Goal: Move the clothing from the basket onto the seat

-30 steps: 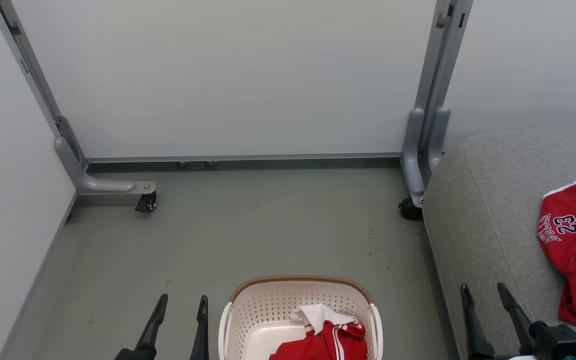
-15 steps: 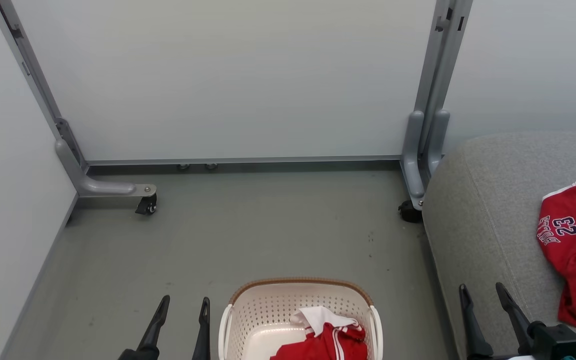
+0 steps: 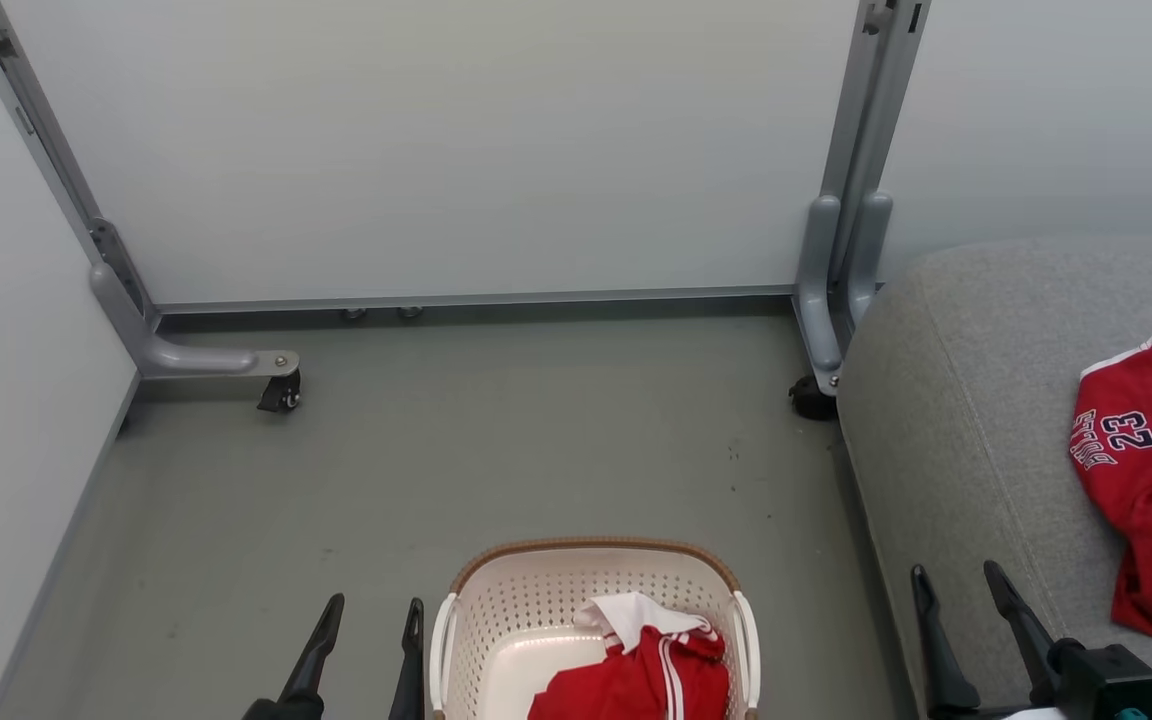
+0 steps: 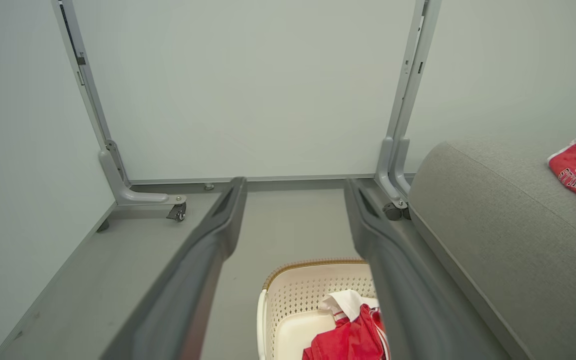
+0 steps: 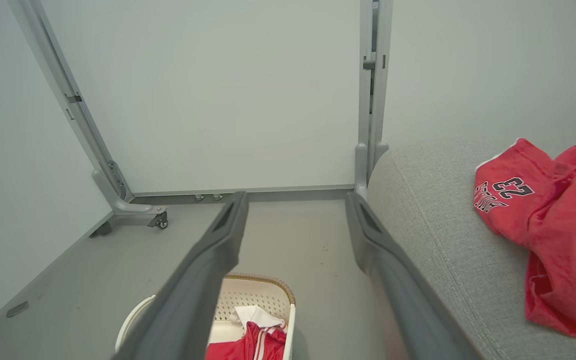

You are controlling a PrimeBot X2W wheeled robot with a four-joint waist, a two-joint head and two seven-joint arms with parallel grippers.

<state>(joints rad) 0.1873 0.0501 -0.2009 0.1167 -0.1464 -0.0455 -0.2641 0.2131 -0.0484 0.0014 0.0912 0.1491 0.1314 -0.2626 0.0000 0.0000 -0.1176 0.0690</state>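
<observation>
Item: red garment [image 3: 636, 680] bunched in the basket [image 3: 596, 547] beside the seat [image 3: 956, 420], second garment [image 3: 1136, 470] already on the seat; left gripper [image 3: 376, 603] and right gripper [image 3: 954, 572] both wide, empty; advice: lower one onto the bunch's top fold, seemingly loose, pinch deep.

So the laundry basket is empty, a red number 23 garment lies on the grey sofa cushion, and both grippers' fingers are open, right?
Not empty: the head view shows a red white-striped garment in the laundry basket. The red number 23 garment does lie on the grey sofa cushion, and the left gripper and right gripper have open fingers.
</observation>
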